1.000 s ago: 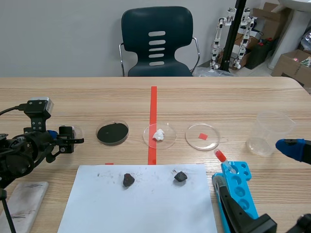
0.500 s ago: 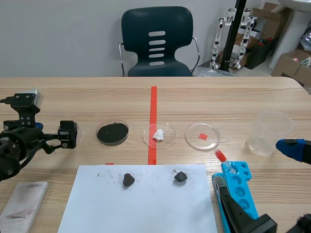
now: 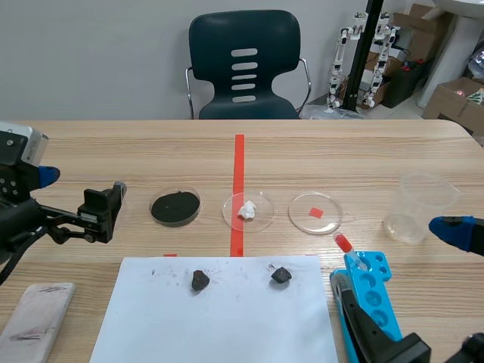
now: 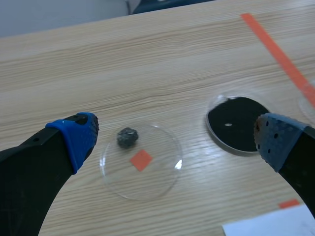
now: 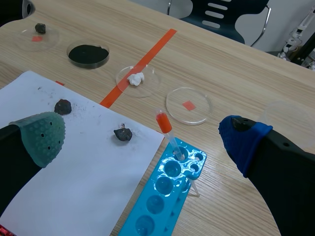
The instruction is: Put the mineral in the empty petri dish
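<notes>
the left tool (image 4: 177, 140) has pulled back from the far-left petri dish (image 4: 157, 174), wide open and empty; a mineral (image 4: 127, 137) lies inside it. looks like that drop is done, while two more lumps (image 3: 200, 280) wait on the paper (image 3: 227, 325).

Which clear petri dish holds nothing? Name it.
The clear round petri dish nearest the blue test-tube rack; only tape shows under it. Others hold a dark rock, black powder, a white lump.
</notes>
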Controlling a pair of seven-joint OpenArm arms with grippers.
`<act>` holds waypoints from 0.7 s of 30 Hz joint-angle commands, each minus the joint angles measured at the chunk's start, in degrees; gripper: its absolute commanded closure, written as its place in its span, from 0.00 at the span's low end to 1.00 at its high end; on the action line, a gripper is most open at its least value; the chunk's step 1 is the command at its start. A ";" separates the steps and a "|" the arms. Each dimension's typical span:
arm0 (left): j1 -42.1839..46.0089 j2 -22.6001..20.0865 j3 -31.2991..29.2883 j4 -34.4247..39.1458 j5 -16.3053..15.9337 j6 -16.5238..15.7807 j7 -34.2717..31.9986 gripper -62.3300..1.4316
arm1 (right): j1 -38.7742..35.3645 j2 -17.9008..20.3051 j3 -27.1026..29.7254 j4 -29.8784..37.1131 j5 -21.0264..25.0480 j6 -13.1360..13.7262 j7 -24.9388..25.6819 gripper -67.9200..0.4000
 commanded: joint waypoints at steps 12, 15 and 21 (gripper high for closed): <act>14.95 -5.20 -0.20 16.59 -0.15 -0.11 -1.01 0.00 | 0.50 0.44 0.09 0.31 0.37 0.00 0.85 0.00; 14.71 -5.09 -0.20 16.48 -0.20 0.02 -0.98 0.00 | 0.50 0.44 0.09 0.31 0.37 0.00 0.83 0.00; 11.41 -4.55 -0.20 14.19 -0.28 1.33 0.63 0.00 | 0.50 0.44 0.09 0.31 0.37 0.00 0.83 0.00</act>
